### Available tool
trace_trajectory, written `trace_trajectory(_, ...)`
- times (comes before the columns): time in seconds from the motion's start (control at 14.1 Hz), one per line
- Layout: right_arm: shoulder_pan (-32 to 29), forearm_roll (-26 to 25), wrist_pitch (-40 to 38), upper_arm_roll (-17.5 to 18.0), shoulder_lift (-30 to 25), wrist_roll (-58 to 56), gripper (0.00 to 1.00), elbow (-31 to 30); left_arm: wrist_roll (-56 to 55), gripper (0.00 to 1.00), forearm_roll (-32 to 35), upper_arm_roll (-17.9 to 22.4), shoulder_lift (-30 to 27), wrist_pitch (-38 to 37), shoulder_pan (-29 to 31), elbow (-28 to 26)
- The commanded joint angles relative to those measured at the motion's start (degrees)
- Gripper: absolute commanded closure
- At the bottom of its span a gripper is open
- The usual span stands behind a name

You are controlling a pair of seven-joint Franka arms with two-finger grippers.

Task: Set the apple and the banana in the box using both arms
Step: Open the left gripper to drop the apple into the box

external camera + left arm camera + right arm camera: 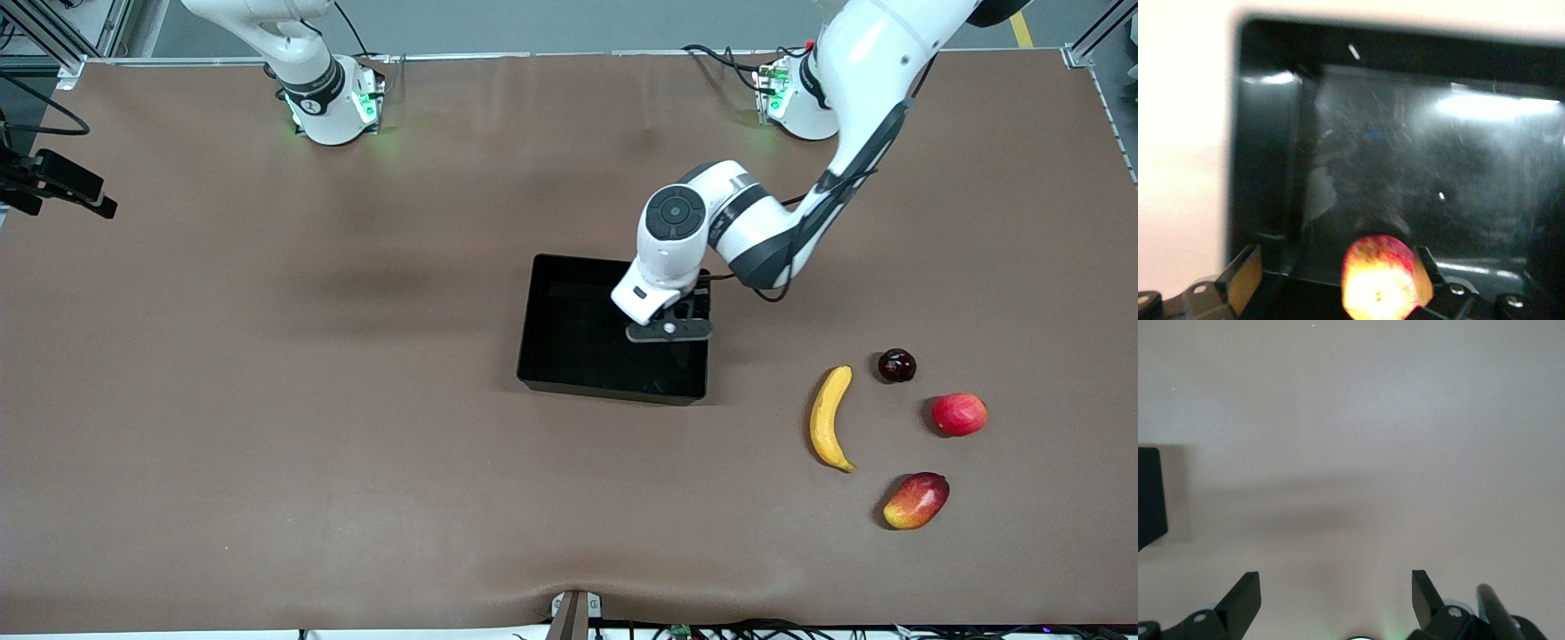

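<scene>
Worktop [267, 400]: you have only bare surface under the right gripper [1336, 587]; its fingers are spread and this arm waits.
Box [569, 267]: the walls are low and glossy, so a dropped fruit may roll or bounce out.
Left gripper [669, 331]: it hangs over the box at the end toward the left arm, with its fingers spread and pinching nothing.
Banana [829, 419]: it lies on the worktop, well apart from the box. Beside it are other red fruits – do not take one of them by mistake.
Apple [1378, 280]: it sits between the spread fingers, against one finger [1423, 267] and apart from the other. I judge it may stick there – then lifting could drag it out of the box.
</scene>
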Motion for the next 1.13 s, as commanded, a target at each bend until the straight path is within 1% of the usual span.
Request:
trace_trajectory(0.0,0.17,-1.83,1.94,0.27,-3.35,-0.66,0.0,-3.28,3.23,0.0,-0.7,-0.16,-1.26,-9.88,0.94,8.46)
trace_trajectory(0.07,-0.09,-1.74,1.76,0.19,-2.92,-0.66,0.0,-2.31,7.17,0.0,-2.02,-0.16,-1.26,-11.57,3.12,10.66)
trace_trajectory(0.14,-0.27,-1.92,1.67,0.1,-2.65,-0.75,0.0,-1.43,12.25,0.0,-3.07,-0.25,-1.44,-12.02,6.1,11.21)
trace_trajectory(0.21,-0.09,-2.01,1.5,0.1,-2.56,-0.67,0.0,-0.99,18.31,0.0,-3.26,-0.16,-2.05,-12.11,8.91,10.78)
trace_trajectory(0.35,0.34,-3.84,1.41,0.27,-2.56,-0.66,0.0,-0.63,29.13,0.0,-3.0,-0.07,-1.01,-11.59,13.84,10.16)
trace_trajectory(0.5,0.35,-4.47,1.24,0.36,-2.56,-0.58,0.0,-0.63,35.47,0.0,-2.21,-0.07,1.54,-8.79,17.62,10.42)
trace_trajectory(0.64,0.0,-4.47,1.06,0.19,-2.56,-0.49,0.0,-0.63,41.37,0.0,-2.21,0.02,5.74,-2.82,21.67,9.81)
trace_trajectory(0.78,-0.09,-3.94,0.88,0.19,-2.56,-0.4,0.0,-0.63,45.25,0.0,-2.12,0.36,8.48,0.97,22.39,9.81)
trace_trajectory(0.85,-0.18,-3.68,0.88,0.1,-2.56,-0.4,0.0,-0.72,45.52,0.0,-1.94,0.72,9.45,2.12,22.39,9.72)
trace_trajectory(0.92,-0.27,-3.59,0.88,0.1,-2.56,-0.4,0.0,-0.63,45.53,0.03,-0.55,1.94,10.07,2.65,21.95,9.72)
trace_trajectory(1.06,-0.18,-3.5,0.88,0.1,-2.56,-0.4,0.0,-0.72,45.61,0.05,2.79,2.48,12.09,4.4,22.21,9.72)
